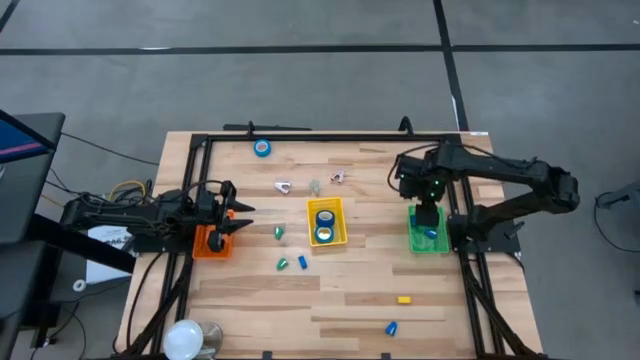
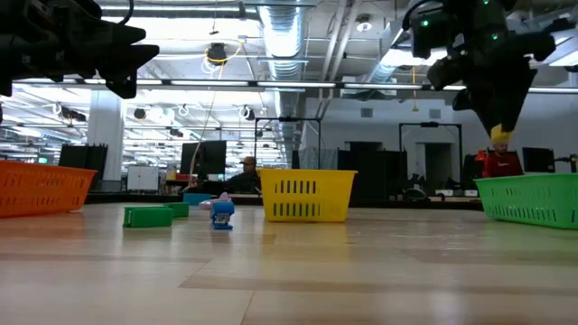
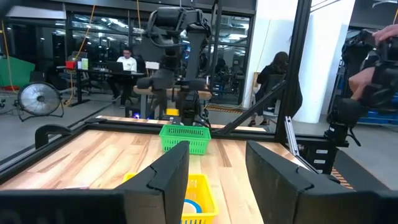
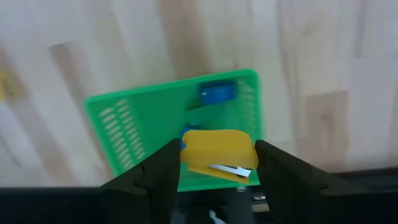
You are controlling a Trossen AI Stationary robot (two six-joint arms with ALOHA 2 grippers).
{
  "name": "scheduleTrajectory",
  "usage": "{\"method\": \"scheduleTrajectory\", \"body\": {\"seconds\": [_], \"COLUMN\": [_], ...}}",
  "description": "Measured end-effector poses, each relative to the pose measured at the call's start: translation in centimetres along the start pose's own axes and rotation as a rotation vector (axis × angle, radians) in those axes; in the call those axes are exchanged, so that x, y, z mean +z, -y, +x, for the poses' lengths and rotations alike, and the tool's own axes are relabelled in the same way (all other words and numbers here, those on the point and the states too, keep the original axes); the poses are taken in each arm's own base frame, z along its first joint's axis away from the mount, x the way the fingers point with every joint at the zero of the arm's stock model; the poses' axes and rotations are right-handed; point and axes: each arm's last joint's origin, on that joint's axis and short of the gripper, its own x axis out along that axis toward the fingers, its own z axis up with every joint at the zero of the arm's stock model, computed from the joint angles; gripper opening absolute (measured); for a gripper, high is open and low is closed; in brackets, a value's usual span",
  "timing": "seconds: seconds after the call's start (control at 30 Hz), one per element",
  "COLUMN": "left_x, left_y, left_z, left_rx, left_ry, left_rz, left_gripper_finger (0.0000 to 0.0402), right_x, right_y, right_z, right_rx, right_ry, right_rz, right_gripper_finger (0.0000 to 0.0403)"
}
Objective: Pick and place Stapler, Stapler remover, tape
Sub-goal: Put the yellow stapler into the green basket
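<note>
The right gripper [image 4: 214, 163] hung directly above the green basket [image 4: 124, 124], and there it was: a yellow stapler [image 4: 217, 152] sat squeezed between its two fingers, held clear above the basket floor. A blue stapler [image 4: 217, 92] already lay inside that basket. Over on the other side, the left gripper [image 1: 240, 218] hovered above the orange basket [image 1: 205, 245], fingers apart with nothing between them. In the middle stood the yellow basket [image 1: 338, 206] with two rolls of blue tape [image 1: 325, 224] in it, and one more tape roll [image 1: 262, 148] sat alone near the far edge of the table [image 1: 350, 300]. A small yellow stapler [image 1: 404, 299] and a blue one [image 1: 391, 327] lay loose on the near boards.
</note>
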Motion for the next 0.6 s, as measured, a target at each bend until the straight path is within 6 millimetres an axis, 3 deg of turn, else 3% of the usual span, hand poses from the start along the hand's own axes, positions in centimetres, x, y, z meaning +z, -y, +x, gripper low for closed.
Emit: {"method": "scheduleTrajectory", "body": {"seconds": [0.23,0.6], "left_x": [0.0,0.0], "left_y": [0.0,0.0], "left_z": [0.0,0.0], "left_rx": [0.000,0.000], "left_ry": [0.000,0.000], "left_rz": [0.000,0.000], "left_gripper_finger": [0.0150,0.0150], "right_x": [0.0,1.1], "right_y": [-2.4,-5.0], "right_z": [0.4,2.2], "right_rx": [0.036,0.027], "right_ry": [-0.017,-0.122], "right_rz": [-0.086,-0.200], "right_gripper_finger": [0.0173,0.0195]}}
